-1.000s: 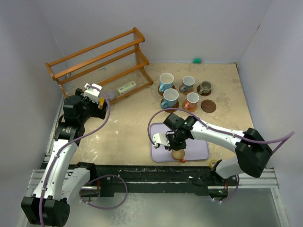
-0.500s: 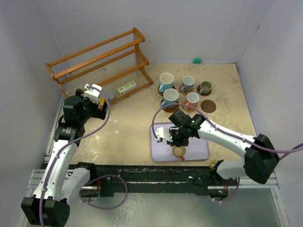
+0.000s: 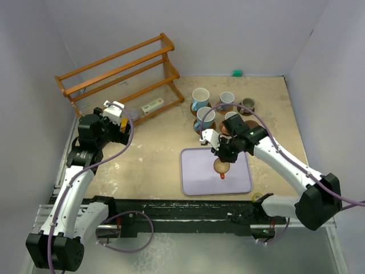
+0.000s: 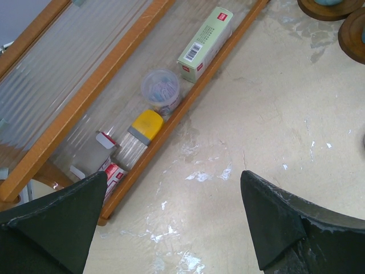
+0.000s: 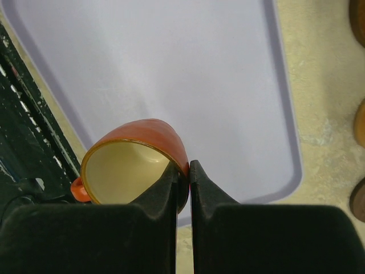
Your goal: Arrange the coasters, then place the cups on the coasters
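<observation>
one orange cup [image 5: 149,135], right jaws pinching, maybe aloft

A: What stands at the far left of the desk [image 3: 154,151]?
B: A wooden rack [image 3: 117,71], at an angle to the wall. On its lowest shelf lie, in one row, a pale green box [image 4: 206,43], a round clear tub [image 4: 161,90] with small coloured bits inside, and a yellow-capped piece [image 4: 145,125].
A: And nearer the front?
B: A lavender tray [image 3: 197,178] lies flat. A small green thing [image 3: 237,72] sits by the far wall.
</observation>
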Robot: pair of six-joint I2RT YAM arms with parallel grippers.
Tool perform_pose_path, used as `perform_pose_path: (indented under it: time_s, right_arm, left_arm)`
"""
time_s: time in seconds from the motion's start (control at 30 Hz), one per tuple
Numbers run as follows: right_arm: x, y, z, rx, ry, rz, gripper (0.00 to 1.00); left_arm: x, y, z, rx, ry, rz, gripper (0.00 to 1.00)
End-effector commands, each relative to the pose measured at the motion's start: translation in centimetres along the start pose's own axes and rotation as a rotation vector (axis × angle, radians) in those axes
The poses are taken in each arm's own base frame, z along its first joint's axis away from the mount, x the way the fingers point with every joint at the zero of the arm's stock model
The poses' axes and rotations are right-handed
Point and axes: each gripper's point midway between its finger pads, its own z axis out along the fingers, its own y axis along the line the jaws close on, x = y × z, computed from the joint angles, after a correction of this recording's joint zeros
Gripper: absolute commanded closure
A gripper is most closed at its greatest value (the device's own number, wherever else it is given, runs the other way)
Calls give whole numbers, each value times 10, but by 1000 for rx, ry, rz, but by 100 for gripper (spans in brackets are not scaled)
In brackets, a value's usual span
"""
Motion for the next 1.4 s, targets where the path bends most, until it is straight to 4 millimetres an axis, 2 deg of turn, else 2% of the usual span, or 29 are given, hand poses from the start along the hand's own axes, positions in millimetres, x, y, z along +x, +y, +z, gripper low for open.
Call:
perform_pose_path:
  time_s: [0.0, 0.53, 0.83, 1.1, 1.37]
  right_arm:
    - [-12, -12, -26, 71, -61, 81, 100]
    - [17, -49, -52, 223, -81, 348, 100]
    - [45, -74, -75, 322, -68, 466, 100]
    - [74, -110, -102, 407, -42, 602, 100]
    - [93, -157, -106, 439, -3, 671, 100]
  left_arm:
    - [-30, 4, -5, -1, -77, -18, 4]
    - [-26, 1, -1, 21, -60, -33, 4]
    - [-30, -4, -4, 43, -75, -29, 4]
    - [-41, -10, -14, 71, -115, -52, 3]
    - [-42, -13, -15, 83, -122, -53, 3]
